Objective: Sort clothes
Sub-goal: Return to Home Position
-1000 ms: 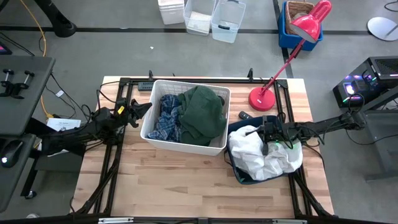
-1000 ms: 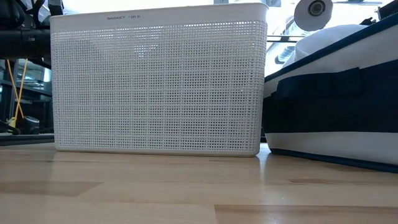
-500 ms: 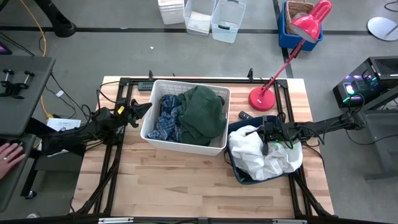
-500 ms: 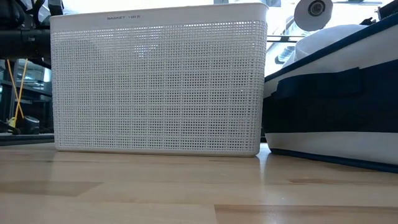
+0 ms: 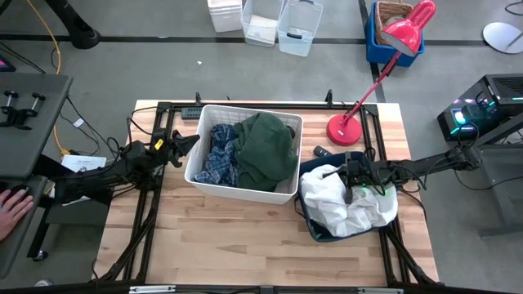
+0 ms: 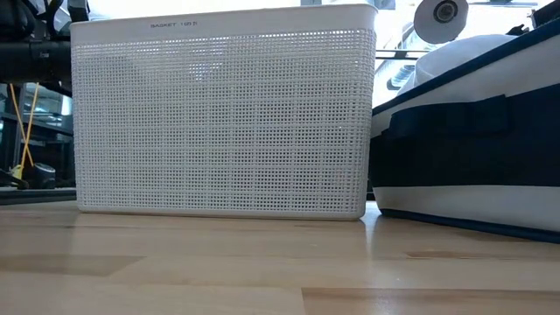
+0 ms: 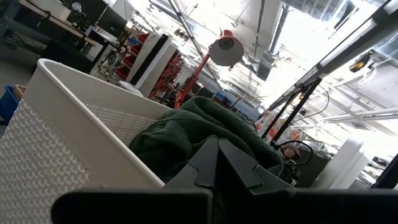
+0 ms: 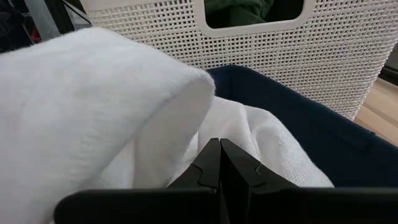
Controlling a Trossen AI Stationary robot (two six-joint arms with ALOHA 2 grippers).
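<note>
The wooden table is bare and smooth in front of the white basket. The basket is hard plastic with lots of tiny square holes, like a net. It has straight walls and round corners.

Just beside the basket, on its right, sits the navy bin. It is soft fabric. The thin white garment is piled in it, soft and lumpy, and it spills over the rim. The right gripper hangs just above this white cloth and points at the basket's handle hole. Its two dark fingers are pressed together, with no gap. It holds nothing.

On the other side of the basket, just beside its left wall, is the left gripper. Its jaws are closed tight too, and they are empty. I cannot tell if it touches the wall.

Inside the basket, the dark green garment lies on top in a big soft heap, on the right side. The blue-and-white plaid shirt is crumpled next to it, on the left side.

Behind the basket's right corner stands a red lamp with a round base and a long thin neck. A small black thing lies between the lamp and the basket.

Far left of the basket, off the table, a person's hand rests on a grey desk.
</note>
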